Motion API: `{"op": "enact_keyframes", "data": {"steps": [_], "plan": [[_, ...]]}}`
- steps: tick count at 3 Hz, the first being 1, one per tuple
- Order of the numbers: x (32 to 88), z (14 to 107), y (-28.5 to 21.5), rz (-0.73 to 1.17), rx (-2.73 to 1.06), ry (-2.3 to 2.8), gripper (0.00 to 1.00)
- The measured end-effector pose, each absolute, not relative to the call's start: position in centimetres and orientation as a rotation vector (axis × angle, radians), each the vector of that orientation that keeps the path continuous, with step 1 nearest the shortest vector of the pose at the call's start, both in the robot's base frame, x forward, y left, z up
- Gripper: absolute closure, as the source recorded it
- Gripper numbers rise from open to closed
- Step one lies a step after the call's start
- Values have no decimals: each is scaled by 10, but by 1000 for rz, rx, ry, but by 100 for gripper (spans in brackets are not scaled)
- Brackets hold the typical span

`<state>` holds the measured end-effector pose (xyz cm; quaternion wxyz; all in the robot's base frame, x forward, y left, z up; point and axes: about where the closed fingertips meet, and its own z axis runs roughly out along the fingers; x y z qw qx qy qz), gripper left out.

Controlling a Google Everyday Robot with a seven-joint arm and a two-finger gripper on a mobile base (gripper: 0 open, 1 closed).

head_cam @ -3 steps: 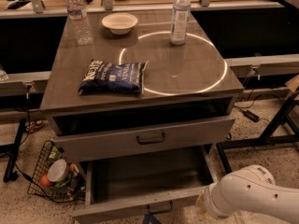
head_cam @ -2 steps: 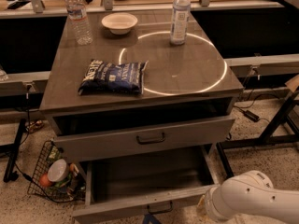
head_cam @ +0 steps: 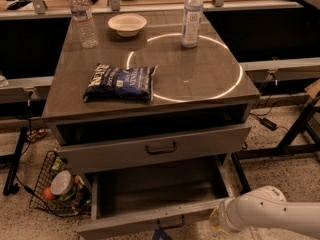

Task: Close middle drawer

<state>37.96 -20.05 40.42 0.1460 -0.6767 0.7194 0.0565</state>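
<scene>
Now gripper [head_cam: 160, 235] peeking at bottom edge, just right of handle [head_cam: 170, 223]; spread or pressed together, cannot tell. Middle drawer [head_cam: 155, 189] sitting pulled far out beneath taller drawer [head_cam: 150, 149]. Best pushing front panel centrally, squarely, avoiding skew.

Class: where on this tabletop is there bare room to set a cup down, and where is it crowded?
Bare: the tabletop's right front, between chip bag and right bottle. Crowded: the back edge, holding left bottle, bowl and right bottle. The middle drawer looks bare inside; the end effector sits by its front.
</scene>
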Motion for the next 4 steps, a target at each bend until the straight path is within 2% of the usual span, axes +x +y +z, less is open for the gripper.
{"op": "enact_keyframes", "data": {"steps": [2, 3, 4], "plan": [[436, 387, -186, 118, -1956, 1980, 100], [442, 386, -182, 117, -1957, 1972, 100], [500, 377, -147, 103, -1966, 1888, 100]]}}
